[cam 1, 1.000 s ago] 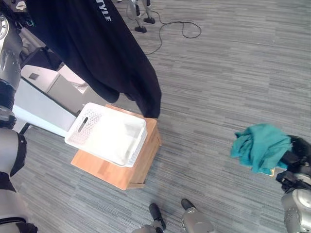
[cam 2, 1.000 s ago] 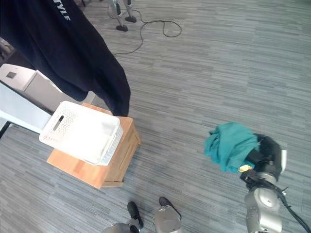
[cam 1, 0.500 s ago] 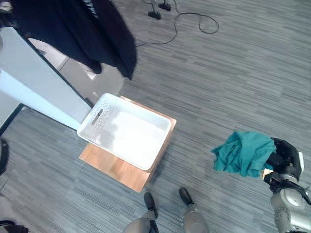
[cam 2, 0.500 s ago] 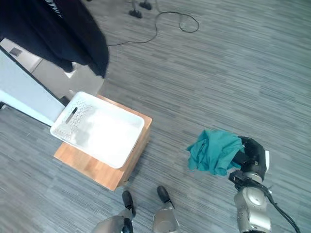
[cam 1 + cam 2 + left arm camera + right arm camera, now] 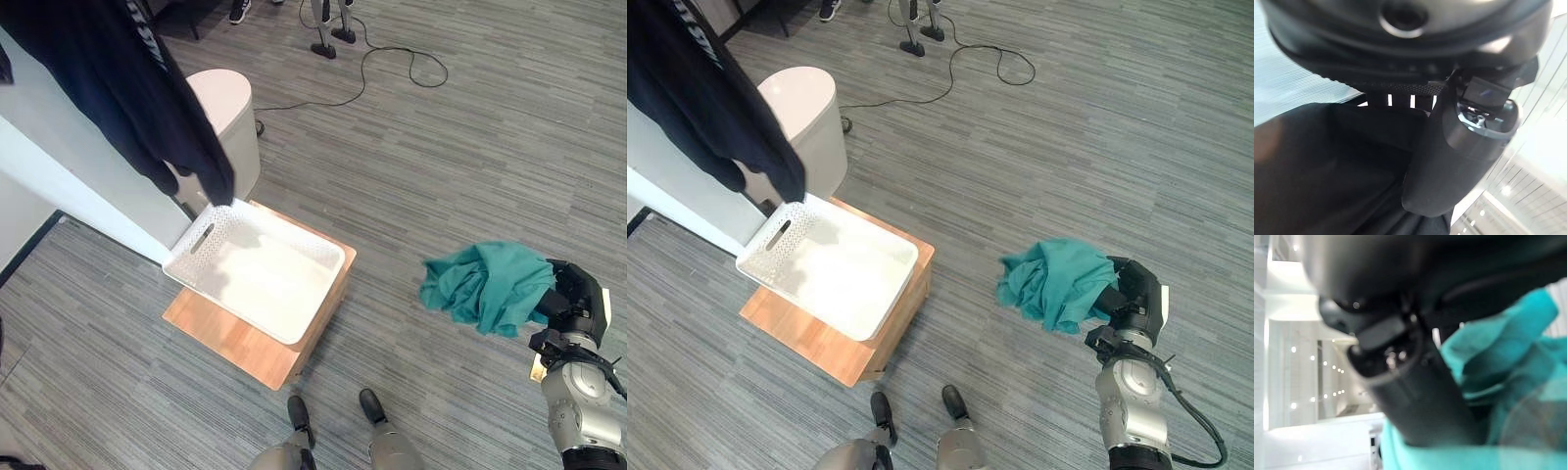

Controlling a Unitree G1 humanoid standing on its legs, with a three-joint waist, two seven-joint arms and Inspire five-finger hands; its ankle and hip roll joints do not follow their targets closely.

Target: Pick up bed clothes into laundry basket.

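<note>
Right hand [image 5: 571, 297] clamped on bunched teal cloth [image 5: 487, 284], held up off grey carpet floor [image 5: 460, 147], well right of basket; right wrist view confirms thumb [image 5: 1410, 382] pressed into teal folds. Left hand [image 5: 1459, 147] closed on dark navy garment [image 5: 118, 88], thumb curled over fabric in left wrist view; garment hanging from upper left, lowest hem just above far left corner of white laundry basket [image 5: 257, 272]. Basket empty, sitting on low wooden stand [image 5: 245, 343]. White panel [image 5: 69, 186] slanting along basket's left side, pale round bin [image 5: 227, 122] just behind it. Black cable [image 5: 392, 73] looping on floor far back
</note>
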